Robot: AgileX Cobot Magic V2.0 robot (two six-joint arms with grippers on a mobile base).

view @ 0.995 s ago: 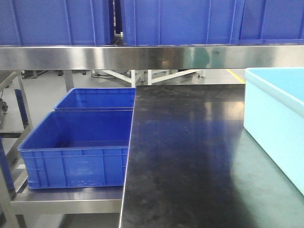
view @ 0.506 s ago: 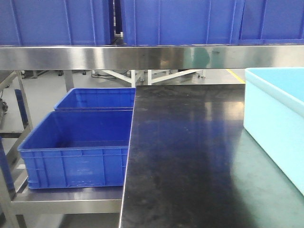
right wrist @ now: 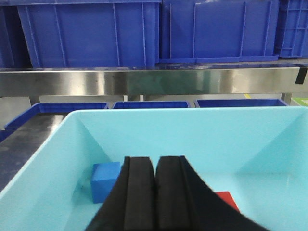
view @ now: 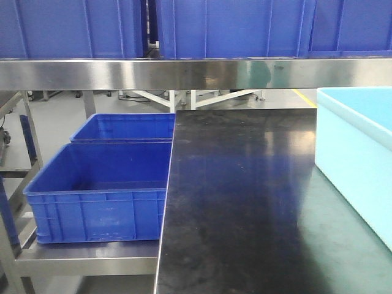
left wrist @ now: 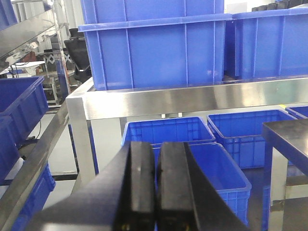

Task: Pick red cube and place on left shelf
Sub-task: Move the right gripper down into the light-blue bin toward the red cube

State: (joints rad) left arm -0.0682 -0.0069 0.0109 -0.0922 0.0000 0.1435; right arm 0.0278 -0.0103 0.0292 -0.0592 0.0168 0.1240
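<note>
Well, I count one left shelf [view: 184, 73] across the upper frame, carrying three blue crates [view: 233, 27] on top and two more at lower left, beside one black workbench top [view: 245, 202]. One pale-blue tub [right wrist: 48, 159] holds one blue cube [right wrist: 106, 180] and one red cube [right wrist: 226, 199], which sits low right in the right wrist view. The left gripper [left wrist: 156, 149] and right gripper [right wrist: 155, 166] both have their fingers pressed together on nothing.

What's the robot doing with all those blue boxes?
It's meant to move a red cube onto the left shelf. The right gripper, shut and empty, hangs over the light blue bin, where the red cube and a blue cube lie. The left gripper, also shut and empty, faces the shelf's blue crates.
</note>
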